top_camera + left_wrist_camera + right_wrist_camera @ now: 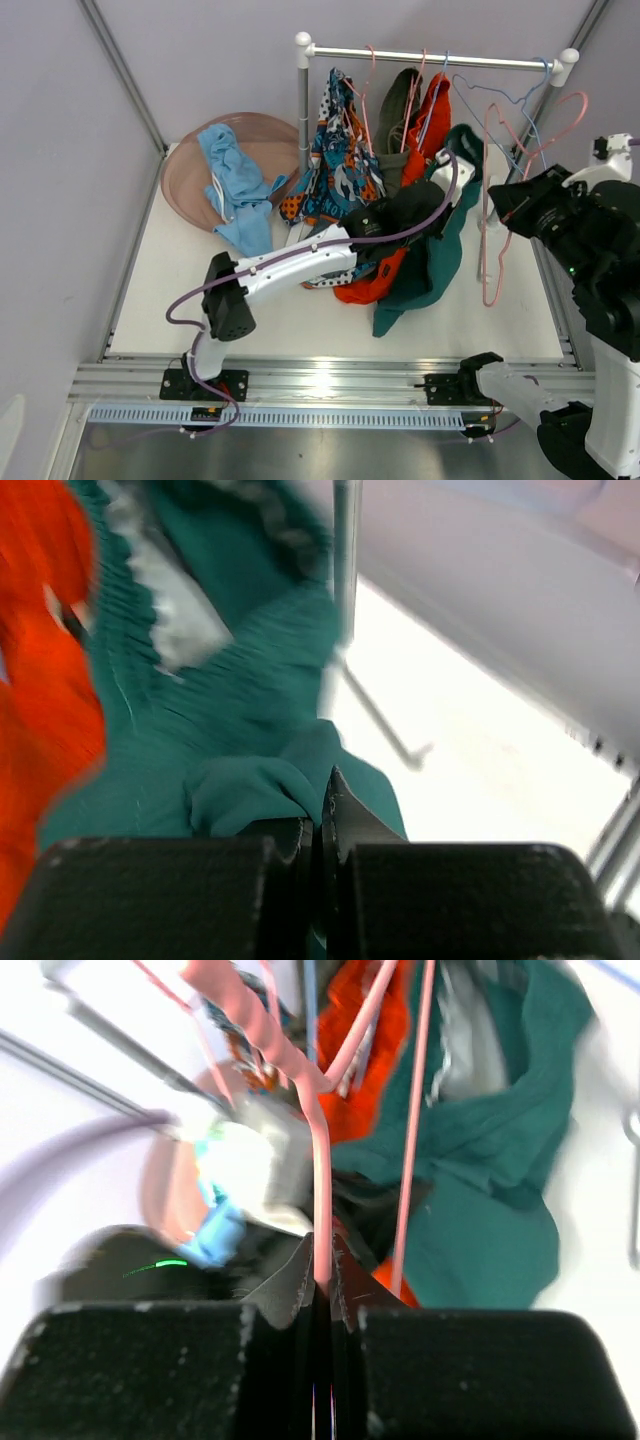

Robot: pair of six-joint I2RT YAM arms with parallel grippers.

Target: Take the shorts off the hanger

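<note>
Left gripper (322, 810) clamped teal shorts (250, 710), right gripper (320, 1270) clamped pink hanger (318, 1160) (both fully closed); hard pull could topple rack (480, 60).

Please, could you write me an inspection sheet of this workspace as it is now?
Surface: white table, no spills seen.
Job's things: light blue shorts in the pink basin; printed shorts, olive shorts, orange shorts and dark teal shorts at the rack.
Clutter: nothing seen.
Grippers: left claw shut on dark teal shorts; right claw shut on pink hanger.
Cables: purple cable along the left arm.
Surroundings: grey walls; metal frame at near edge.
</note>
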